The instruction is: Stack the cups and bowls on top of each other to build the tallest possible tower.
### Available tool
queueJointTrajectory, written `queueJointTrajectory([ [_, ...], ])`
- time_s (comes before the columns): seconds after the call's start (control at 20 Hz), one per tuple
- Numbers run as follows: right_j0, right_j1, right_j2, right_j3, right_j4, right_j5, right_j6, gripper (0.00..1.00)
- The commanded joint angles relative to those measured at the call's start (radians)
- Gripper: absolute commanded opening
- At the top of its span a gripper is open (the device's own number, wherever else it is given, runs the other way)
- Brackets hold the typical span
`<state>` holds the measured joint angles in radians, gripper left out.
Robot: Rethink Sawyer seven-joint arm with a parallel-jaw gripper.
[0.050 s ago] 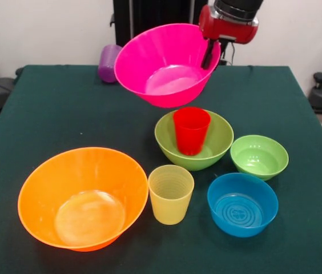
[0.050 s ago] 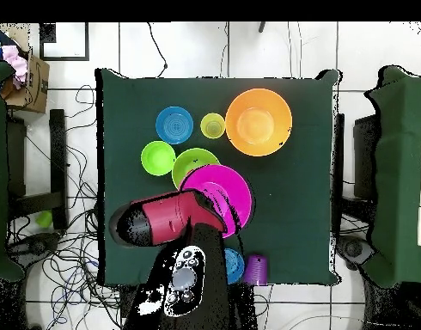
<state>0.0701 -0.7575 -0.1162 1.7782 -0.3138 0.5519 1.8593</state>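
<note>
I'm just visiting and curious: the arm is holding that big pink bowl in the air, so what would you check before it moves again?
1. Grip: the gripper is shut on the hot pink bowl at its rim: ok.
2. Bowl off the table, tilted: ok.
3. Target: the red cup stands upright inside the medium green bowl: ok.
4. Alignment: in the overhead view the pink bowl overlaps the green one but sits off centre: not ok.
5. Neighbours: the yellow cup stands apart from the target, but the small green bowl sits right against it: not ok.
6. Firmness of the grip: cannot tell.
</note>
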Motion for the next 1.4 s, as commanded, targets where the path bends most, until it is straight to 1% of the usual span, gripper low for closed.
queueJointTrajectory([
  [0.05, -0.015, -0.046, 0.074, -0.045, 0.041, 0.122, 0.042, 0.0],
  [0.25, -0.014, -0.035, 0.069, -0.059, 0.033, 0.114, 0.045, 0.0],
  [0.35, -0.012, -0.011, 0.068, -0.074, 0.03, 0.094, 0.057, 0.0],
  [0.6, -0.001, 0.078, 0.058, -0.14, 0.017, 0.041, 0.091, 0.0],
  [0.75, -0.003, 0.111, 0.068, -0.177, 0.023, 0.038, 0.09, 0.0],
  [0.95, 0.001, 0.137, 0.067, -0.212, 0.028, 0.045, 0.093, 0.0],
  [1.25, -0.001, 0.148, 0.066, -0.22, 0.033, 0.03, 0.097, 0.0],
  [1.4, 0.004, 0.168, 0.057, -0.235, 0.025, 0.02, 0.102, 0.0],
])
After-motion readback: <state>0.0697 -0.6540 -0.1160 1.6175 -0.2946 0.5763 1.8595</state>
